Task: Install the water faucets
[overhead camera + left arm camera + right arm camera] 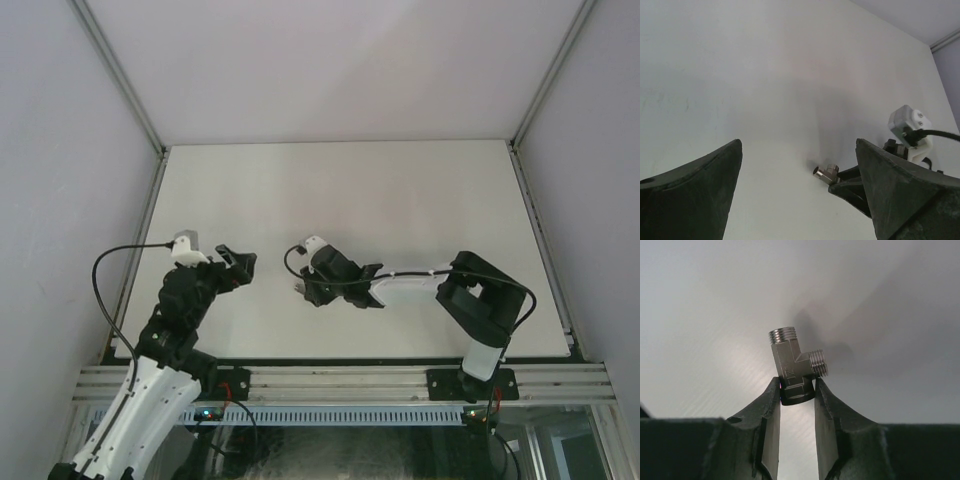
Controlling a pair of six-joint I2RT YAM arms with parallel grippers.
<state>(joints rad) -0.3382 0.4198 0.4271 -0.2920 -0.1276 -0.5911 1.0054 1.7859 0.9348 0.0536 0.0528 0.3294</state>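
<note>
A small silvery metal fitting (792,362), T-shaped with threaded ends, is one of the water faucets. My right gripper (797,387) is shut on its dark lower end, with the threaded stubs sticking out past the fingertips. In the top view this gripper (303,290) is at the table's middle, pointing left, low over the surface. The left wrist view shows the same fitting (826,173) at the tip of the right gripper's fingers (850,186). My left gripper (240,265) stands open a short way to the left, facing the fitting, with nothing between its fingers (700,190).
The white table (400,190) is walled in by pale panels on the left, back and right. An aluminium rail (340,382) carrying both arm bases runs along its near edge. A black cable (110,262) loops off the left wrist.
</note>
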